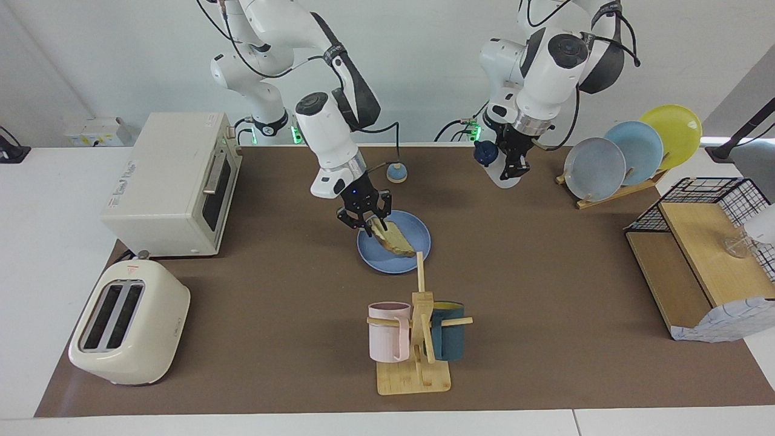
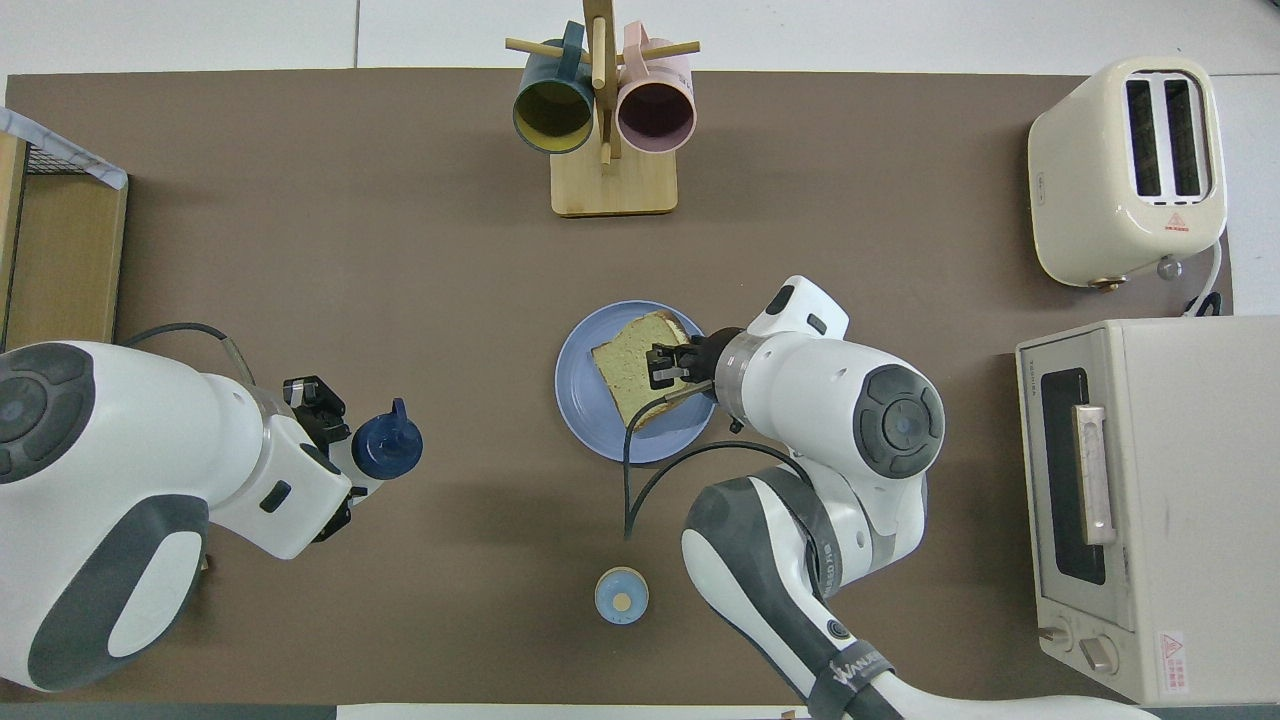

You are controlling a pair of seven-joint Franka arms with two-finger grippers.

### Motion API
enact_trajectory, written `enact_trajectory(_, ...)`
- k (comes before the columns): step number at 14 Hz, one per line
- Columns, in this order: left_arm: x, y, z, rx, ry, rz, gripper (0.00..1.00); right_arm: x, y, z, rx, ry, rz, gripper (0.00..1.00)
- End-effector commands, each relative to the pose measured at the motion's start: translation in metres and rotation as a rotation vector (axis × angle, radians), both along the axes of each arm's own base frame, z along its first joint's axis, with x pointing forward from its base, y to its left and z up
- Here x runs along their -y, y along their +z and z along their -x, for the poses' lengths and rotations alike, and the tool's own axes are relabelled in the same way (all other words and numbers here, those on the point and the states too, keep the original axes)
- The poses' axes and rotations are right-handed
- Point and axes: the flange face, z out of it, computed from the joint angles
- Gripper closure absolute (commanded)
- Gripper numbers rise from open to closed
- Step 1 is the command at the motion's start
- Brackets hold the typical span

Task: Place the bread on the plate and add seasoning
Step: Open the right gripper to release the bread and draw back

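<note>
Blue plate (image 1: pixel 387 257) bears 1 bread (image 1: pixel 396 237); left pincer (image 1: pixel 507 169) pinches 1 seasoning (image 1: pixel 493 162)

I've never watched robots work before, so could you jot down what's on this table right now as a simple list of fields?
bread: slice lying on the blue plate, one edge at the right gripper
right gripper: low over the plate, at the bread's edge
left gripper: shut on the seasoning bottle, held in the air
bell: nearer the robots than the plate
mug rack: farther from the robots than the plate
</note>
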Motion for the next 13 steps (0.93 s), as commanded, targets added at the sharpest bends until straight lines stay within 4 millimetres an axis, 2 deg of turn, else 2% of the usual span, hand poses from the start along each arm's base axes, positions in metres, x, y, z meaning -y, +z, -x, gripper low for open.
enact_trajectory(1, -0.005, 0.001, 0.005, 0.028, -0.017, 0.005, 1.00, 0.004, 0.007, 0.004, -0.013, 0.005, -0.009, 0.00)
enact_trajectory(4, -0.005, 0.002, 0.005, 0.033, -0.015, 0.007, 1.00, 0.015, 0.036, -0.012, -0.009, 0.004, -0.014, 0.00)
enact_trajectory(6, -0.005, 0.002, 0.005, 0.033, -0.015, 0.007, 1.00, 0.026, 0.070, -0.034, -0.083, 0.007, -0.019, 0.00)
enact_trajectory(8, -0.005, 0.001, 0.005, 0.033, -0.015, 0.005, 1.00, 0.025, 0.105, -0.042, -0.159, -0.010, -0.045, 0.00)
enact_trajectory(10, -0.005, 0.002, 0.004, 0.037, -0.003, 0.006, 1.00, 0.008, 0.138, -0.035, -0.248, -0.105, -0.079, 0.00)
enact_trajectory(11, -0.003, 0.002, 0.005, 0.037, -0.003, 0.006, 1.00, -0.010, 0.153, -0.027, -0.283, -0.139, -0.093, 0.00)
enact_trajectory(12, 0.000, 0.003, 0.005, 0.040, -0.006, 0.007, 1.00, -0.032, 0.166, -0.012, -0.309, -0.167, -0.109, 0.04)
enact_trajectory(13, 0.003, 0.002, 0.005, 0.041, -0.010, 0.006, 1.00, -0.046, 0.175, -0.001, -0.330, -0.205, -0.123, 0.05)
